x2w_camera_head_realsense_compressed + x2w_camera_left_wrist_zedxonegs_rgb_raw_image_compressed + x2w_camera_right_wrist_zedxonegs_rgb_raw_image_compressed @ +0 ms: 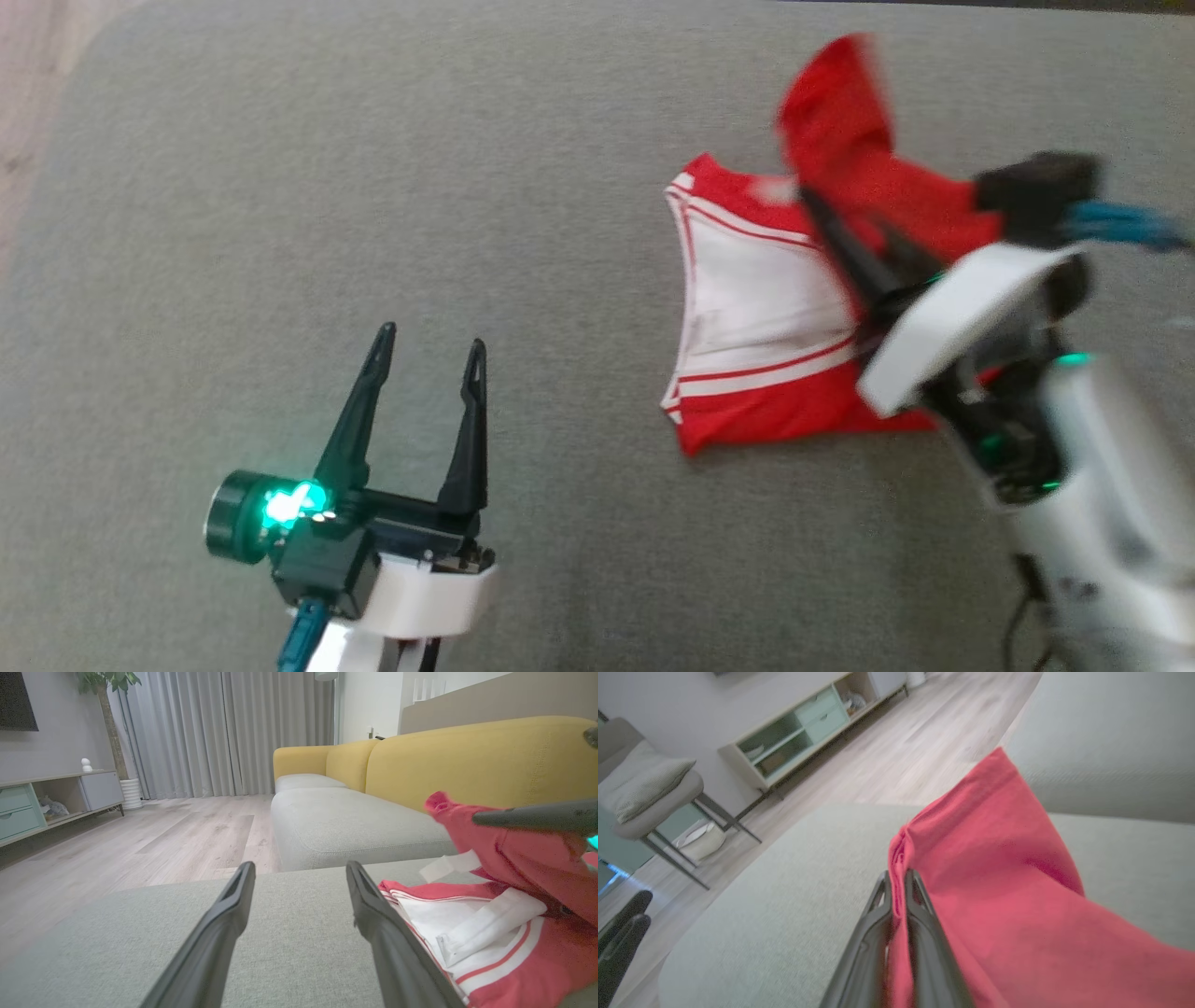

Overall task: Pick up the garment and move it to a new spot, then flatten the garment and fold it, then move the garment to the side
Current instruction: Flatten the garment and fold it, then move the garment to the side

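Note:
The garment (766, 308) is red with white panels and stripes, lying partly folded on the grey cushion (373, 187) at the right. My right gripper (810, 198) is shut on a red flap of it, lifting that flap above the rest. In the right wrist view the pinched red cloth (994, 896) drapes to the right of my closed gripper (896, 877). My left gripper (431, 338) stands open over bare cushion at the lower left, well apart from the garment. Its two fingers frame empty cushion in the left wrist view, with the garment (490, 933) to their right.
A yellow sofa back (467, 756) and another grey seat cushion (345, 826) lie beyond. Wooden floor (140, 835), a low cabinet (56, 798) and a potted plant (110, 723) stand further off. A chair with a cushion (649, 793) shows in the right wrist view.

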